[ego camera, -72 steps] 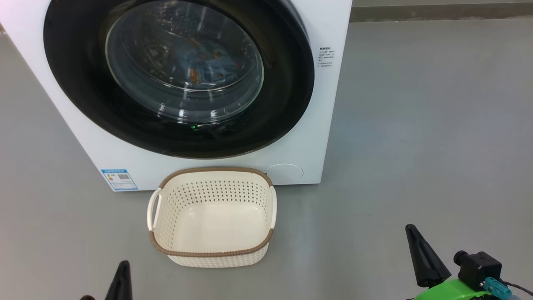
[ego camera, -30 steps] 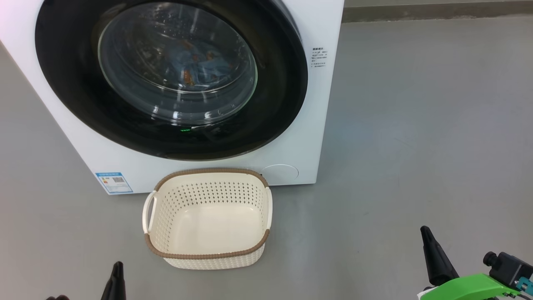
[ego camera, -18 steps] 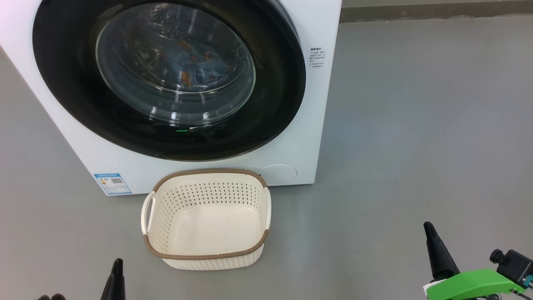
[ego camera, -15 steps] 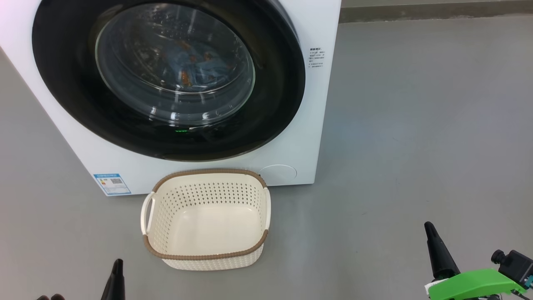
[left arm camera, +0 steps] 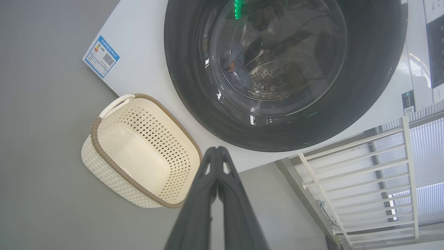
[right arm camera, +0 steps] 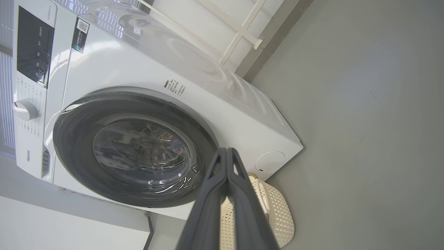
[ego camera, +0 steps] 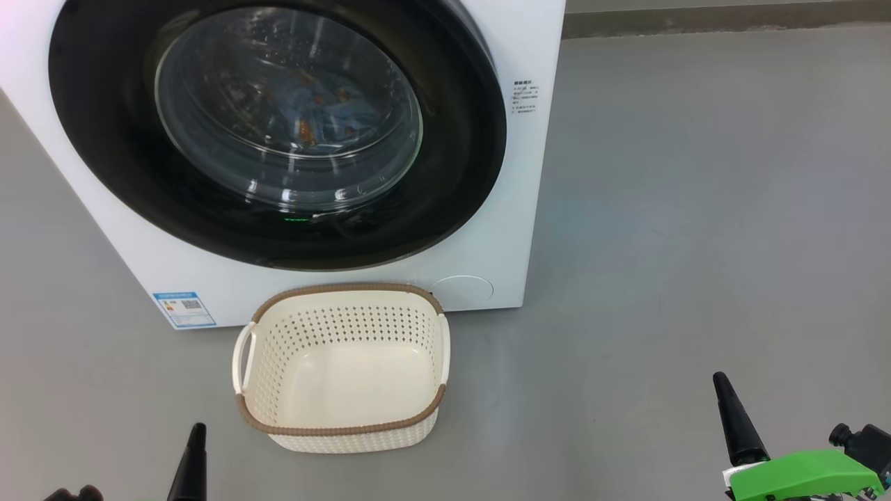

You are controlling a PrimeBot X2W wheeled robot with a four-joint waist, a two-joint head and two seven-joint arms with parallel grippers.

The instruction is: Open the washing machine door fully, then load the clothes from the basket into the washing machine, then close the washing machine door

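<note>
The white washing machine stands ahead with its black-rimmed washing machine door flat against the front. Through the glass I see blue clothes with orange spots inside the drum. The cream basket with a brown rim sits on the floor in front of the machine, with nothing in it. My left gripper is shut at the lower left, near the basket's front corner. My right gripper is shut at the lower right, far from the machine. Both wrist views show the tips pressed together: left gripper, right gripper.
Grey floor spreads wide to the right of the machine. A blue label marks the machine's lower left front. White railings and a wall base stand behind the machine. A green part sits on my right wrist.
The head camera has shifted slightly, so machine and basket slid a little left in the picture. My right gripper has drifted a little right; the left stays low at the edge.
</note>
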